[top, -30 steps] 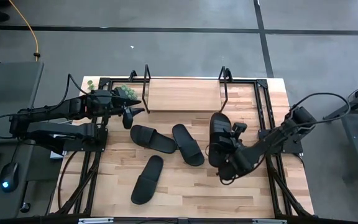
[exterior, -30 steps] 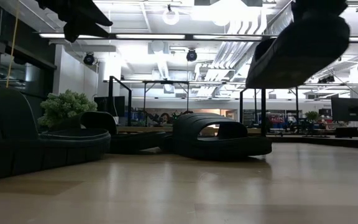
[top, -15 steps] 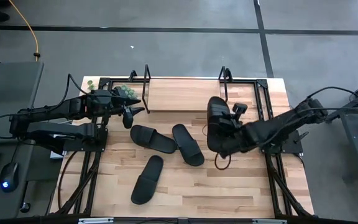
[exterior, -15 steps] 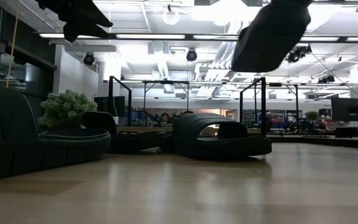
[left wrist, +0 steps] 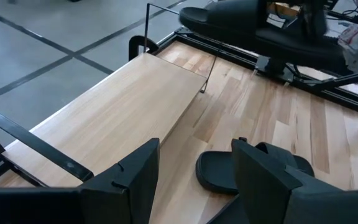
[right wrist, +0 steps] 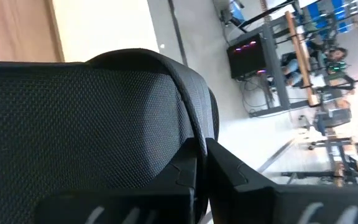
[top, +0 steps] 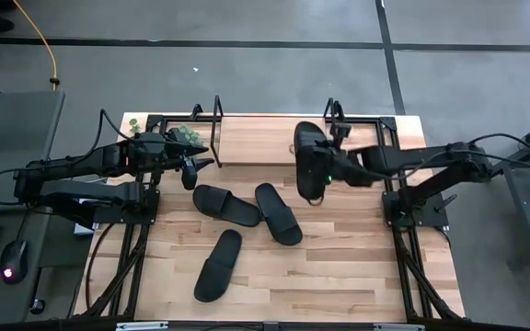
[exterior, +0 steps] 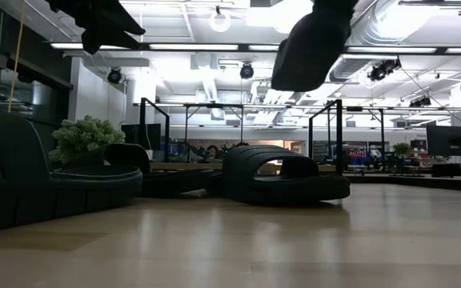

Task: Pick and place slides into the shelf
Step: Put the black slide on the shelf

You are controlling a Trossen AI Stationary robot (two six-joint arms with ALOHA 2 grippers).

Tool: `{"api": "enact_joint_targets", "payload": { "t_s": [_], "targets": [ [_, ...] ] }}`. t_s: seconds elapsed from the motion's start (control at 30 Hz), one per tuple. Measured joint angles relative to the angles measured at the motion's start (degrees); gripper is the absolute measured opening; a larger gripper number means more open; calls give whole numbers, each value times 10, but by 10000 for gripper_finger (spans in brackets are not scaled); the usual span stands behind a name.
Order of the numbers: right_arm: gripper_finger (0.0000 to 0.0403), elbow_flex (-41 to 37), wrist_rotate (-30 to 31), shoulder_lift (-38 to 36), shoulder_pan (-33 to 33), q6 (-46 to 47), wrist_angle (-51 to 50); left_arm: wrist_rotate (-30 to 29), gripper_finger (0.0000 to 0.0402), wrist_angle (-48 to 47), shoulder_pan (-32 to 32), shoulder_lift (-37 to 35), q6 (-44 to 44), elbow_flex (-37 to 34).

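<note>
Three black slides lie sole-down on the wooden table: one point(top: 226, 204), one point(top: 278, 213) and one nearer the front point(top: 218, 265). The shelf point(top: 270, 140), a light board with black wire end frames, stands at the far edge. My right gripper point(top: 331, 167) is shut on a fourth slide point(top: 309, 162) and holds it in the air over the shelf's right end; this slide also shows at the top of the low view point(exterior: 310, 44). My left gripper point(left wrist: 194, 180) is open and empty, above the table by the shelf's left end point(top: 191, 167). My right gripper holds the slide by its side at the wide mesh strap point(right wrist: 185, 118); one finger point(right wrist: 241, 177) lies along the strap's edge, and the gripper itself hides the rest of the hold. The fingers come from the table's right, about level. The slide is lifted clear and tilted.
A small green plant point(top: 187, 136) stands at the shelf's left end, close to my left gripper. Black frame rails point(top: 389, 156) run along the table's sides. The shelf board shows bare in the left wrist view point(left wrist: 123, 106).
My right gripper has carried the slide up and toward the table's far edge and left, from above the table's right part to above the shelf's right end. The slide has stayed clear of the table and turned a little.
</note>
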Motion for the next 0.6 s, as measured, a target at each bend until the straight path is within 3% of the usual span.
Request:
{"api": "enact_joint_targets", "payload": {
  "t_s": [0.4, 0.6],
  "targets": [
    [0, -25, -119, 1, -142, -134, 138, 0, 184, -1, 0, 0, 8, 0],
    [0, -61, -129, 1, -190, -193, 203, -5, 184, 2, 0, 0, 32, 0]
  ]
}}
